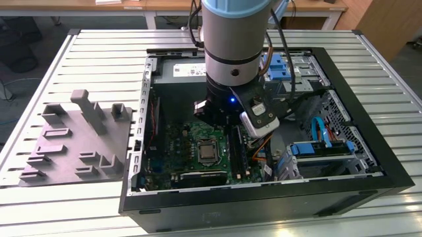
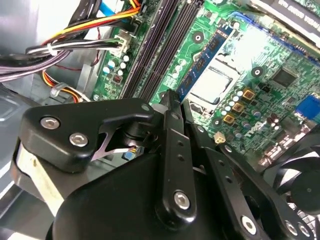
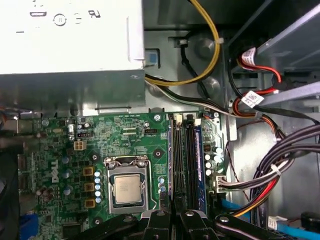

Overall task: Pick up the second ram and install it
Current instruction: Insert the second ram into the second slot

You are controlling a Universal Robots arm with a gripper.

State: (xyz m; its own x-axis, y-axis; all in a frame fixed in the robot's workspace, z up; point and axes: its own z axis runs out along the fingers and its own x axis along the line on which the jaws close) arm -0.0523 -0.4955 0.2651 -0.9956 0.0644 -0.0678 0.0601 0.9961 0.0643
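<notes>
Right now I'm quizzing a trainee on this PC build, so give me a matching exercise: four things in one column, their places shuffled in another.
Things:
1 processor
2 grey tray
3 yellow cable
4 gripper

Places:
A on the table, outside the case
B over the memory slots
C in a socket on the green board
D beside the silver box

Pairs: 1-C, 2-A, 3-D, 4-B

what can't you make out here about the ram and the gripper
- Second wrist view: the gripper covers the near end of the ram. Whether the ram sits in a slot or above the board is unclear.
- Exterior view: the arm hides part of the slots.
- First wrist view: the gripper is cut off by the picture's edge.
</notes>
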